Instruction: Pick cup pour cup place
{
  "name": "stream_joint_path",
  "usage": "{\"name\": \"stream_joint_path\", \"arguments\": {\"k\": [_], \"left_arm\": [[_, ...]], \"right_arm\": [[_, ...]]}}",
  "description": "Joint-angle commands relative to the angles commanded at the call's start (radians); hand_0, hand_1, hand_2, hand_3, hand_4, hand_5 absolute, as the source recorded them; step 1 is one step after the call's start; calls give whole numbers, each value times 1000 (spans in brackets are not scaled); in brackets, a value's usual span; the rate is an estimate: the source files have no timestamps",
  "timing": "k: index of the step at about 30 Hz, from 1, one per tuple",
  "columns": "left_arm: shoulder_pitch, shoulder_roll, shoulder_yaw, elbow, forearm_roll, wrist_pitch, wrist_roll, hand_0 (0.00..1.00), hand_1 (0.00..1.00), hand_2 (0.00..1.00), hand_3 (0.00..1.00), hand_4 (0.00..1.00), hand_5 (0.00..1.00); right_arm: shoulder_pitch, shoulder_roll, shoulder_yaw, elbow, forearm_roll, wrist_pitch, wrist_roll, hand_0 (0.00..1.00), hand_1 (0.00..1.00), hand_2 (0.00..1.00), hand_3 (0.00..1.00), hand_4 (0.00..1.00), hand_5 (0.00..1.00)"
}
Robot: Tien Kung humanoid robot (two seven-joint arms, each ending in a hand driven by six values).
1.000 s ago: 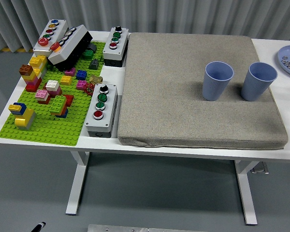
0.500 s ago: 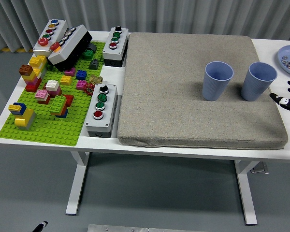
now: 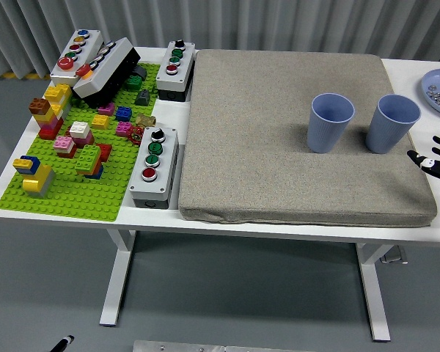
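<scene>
Surface (image 3: 425, 73) first: white, and from my seat I see a big grey-brown pad (image 3: 293, 132) covering most of its middle and right. Left of the pad lies a green brick baseplate (image 3: 73, 191) scattered with coloured bricks, and three grey button boxes sit around it: one at the far left corner (image 3: 77, 53), one at the pad's far left corner (image 3: 175, 68), and one nearer me, just beside the pad's left edge (image 3: 154, 166). A black box (image 3: 106, 73) leans tilted beside the far left one. Both task items stand upright on the right part of the pad: the left cup (image 3: 330, 122) and the right cup (image 3: 392, 122), close together but not touching, openings up. A blue plate (image 3: 434, 86) with small items shows at the right edge. My right hand (image 3: 438, 155) is just entering at the right edge, near the right cup and clear of it, fingers spread apart and holding nothing.
</scene>
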Motion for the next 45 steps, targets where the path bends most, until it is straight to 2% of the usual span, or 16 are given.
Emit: {"name": "stream_joint_path", "arguments": {"k": [10, 19, 45], "left_arm": [[3, 2, 12, 0, -6, -1, 0, 861, 814, 888, 791, 645, 998], [0, 3, 19, 0, -8, -1, 0, 859, 813, 887, 790, 645, 998], [-12, 5, 34, 0, -16, -1, -4, 858, 812, 886, 787, 647, 998]], "right_arm": [[38, 17, -37, -65, 21, 7, 9, 899, 899, 998, 998, 877, 152], [72, 16, -54, -105, 31, 10, 13, 902, 897, 998, 998, 873, 165], [146, 34, -80, -162, 43, 29, 20, 903, 894, 991, 998, 871, 172]]}}
